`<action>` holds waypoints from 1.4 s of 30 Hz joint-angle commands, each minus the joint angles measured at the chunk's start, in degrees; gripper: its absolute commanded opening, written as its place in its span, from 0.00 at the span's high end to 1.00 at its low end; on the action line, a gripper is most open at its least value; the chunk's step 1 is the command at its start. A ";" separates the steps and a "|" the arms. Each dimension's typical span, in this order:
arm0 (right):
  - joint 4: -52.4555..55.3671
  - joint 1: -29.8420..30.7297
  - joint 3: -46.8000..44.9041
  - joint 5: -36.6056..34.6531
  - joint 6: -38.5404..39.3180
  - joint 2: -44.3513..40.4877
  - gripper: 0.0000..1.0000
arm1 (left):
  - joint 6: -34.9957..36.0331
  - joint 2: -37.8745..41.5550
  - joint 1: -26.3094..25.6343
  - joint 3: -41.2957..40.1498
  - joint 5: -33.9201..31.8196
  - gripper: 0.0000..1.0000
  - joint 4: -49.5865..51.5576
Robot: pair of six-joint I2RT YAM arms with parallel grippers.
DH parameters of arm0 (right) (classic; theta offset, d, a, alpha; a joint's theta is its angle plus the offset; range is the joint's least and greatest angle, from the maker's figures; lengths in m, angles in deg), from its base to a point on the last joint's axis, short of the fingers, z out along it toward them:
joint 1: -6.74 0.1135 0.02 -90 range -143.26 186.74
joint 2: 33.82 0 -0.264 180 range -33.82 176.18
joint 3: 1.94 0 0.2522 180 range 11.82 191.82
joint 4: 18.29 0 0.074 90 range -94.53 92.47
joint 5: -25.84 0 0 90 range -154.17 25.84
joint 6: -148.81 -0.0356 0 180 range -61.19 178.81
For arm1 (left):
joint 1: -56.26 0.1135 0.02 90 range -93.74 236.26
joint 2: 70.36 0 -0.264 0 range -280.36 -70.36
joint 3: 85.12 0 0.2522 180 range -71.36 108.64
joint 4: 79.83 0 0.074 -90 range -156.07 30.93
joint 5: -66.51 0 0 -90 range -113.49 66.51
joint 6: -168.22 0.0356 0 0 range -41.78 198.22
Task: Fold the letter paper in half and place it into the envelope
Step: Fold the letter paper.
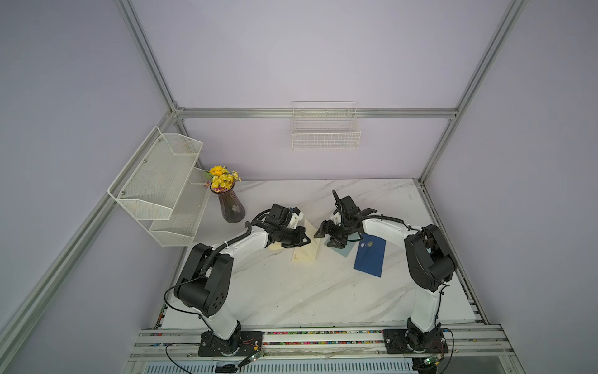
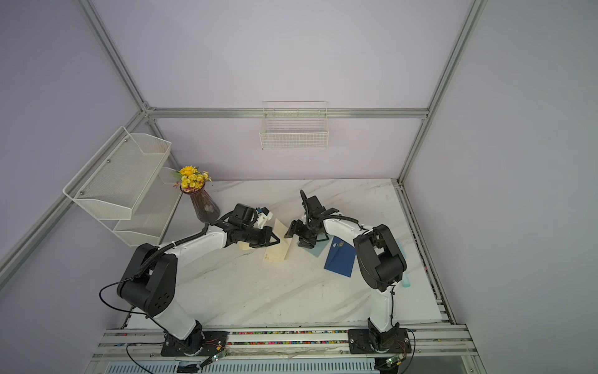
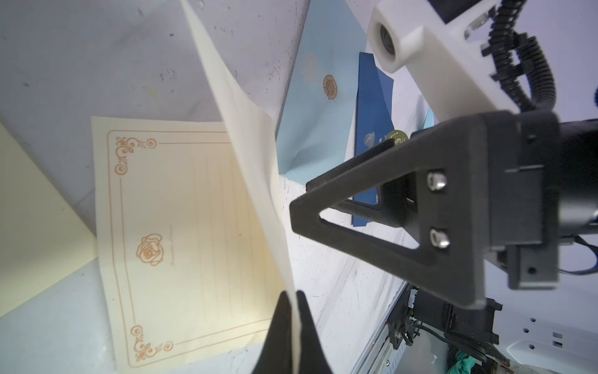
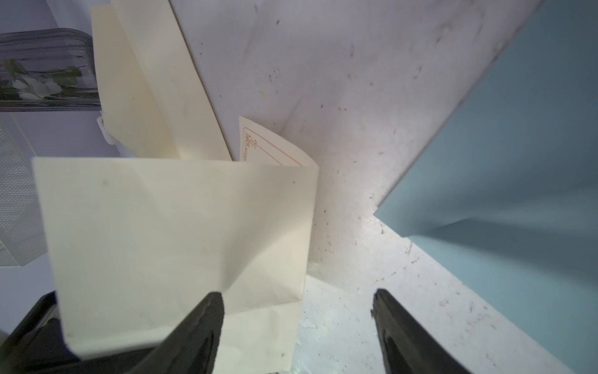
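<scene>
Bench (image 1: 284, 291), near to far. The dark blue envelope (image 1: 369, 257) lies flat toward the right edge, with a light blue envelope (image 1: 346, 250) just beside it. The letter paper (image 1: 306, 252) sits mid-bench: one half lies flat, printed side up, and the other half is raised off the surface. The left fingers (image 3: 281, 323) are clenched on the raised half's edge. The right fingers (image 4: 200, 323) are spread apart, grasping nothing, just beside the raised half. A vase of yellow flowers (image 1: 231, 207) stands in the far left corner.
</scene>
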 commanded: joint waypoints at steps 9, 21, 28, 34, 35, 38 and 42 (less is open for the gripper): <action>-14.84 -0.06 -4.27 5.46 -7.60 -0.59 0.09 | -5.28 2.92 0.10 -4.81 6.81 1.00 -14.41; -29.65 -0.06 -10.48 10.62 -14.20 -4.10 0.20 | -9.67 5.99 0.81 -9.91 7.66 1.00 -23.87; -31.41 -0.17 -12.37 10.48 -15.07 -5.43 0.44 | -10.34 5.47 0.80 -11.68 7.51 1.00 -25.32; -31.41 -0.12 -12.15 9.99 -14.98 -4.89 0.61 | -9.24 5.85 0.91 -13.15 7.33 0.98 -24.29; -31.37 -0.20 -12.08 9.91 -14.98 -4.81 0.64 | -9.11 6.02 0.89 -13.34 7.17 0.98 -24.13; -31.29 -0.21 -11.52 9.83 -14.90 -4.15 0.77 | -8.68 6.50 0.97 -14.13 6.98 0.94 -23.55; -30.05 -0.40 -10.63 9.17 -14.16 -4.02 1.00 | -6.30 7.26 1.32 -13.65 5.70 0.55 -19.79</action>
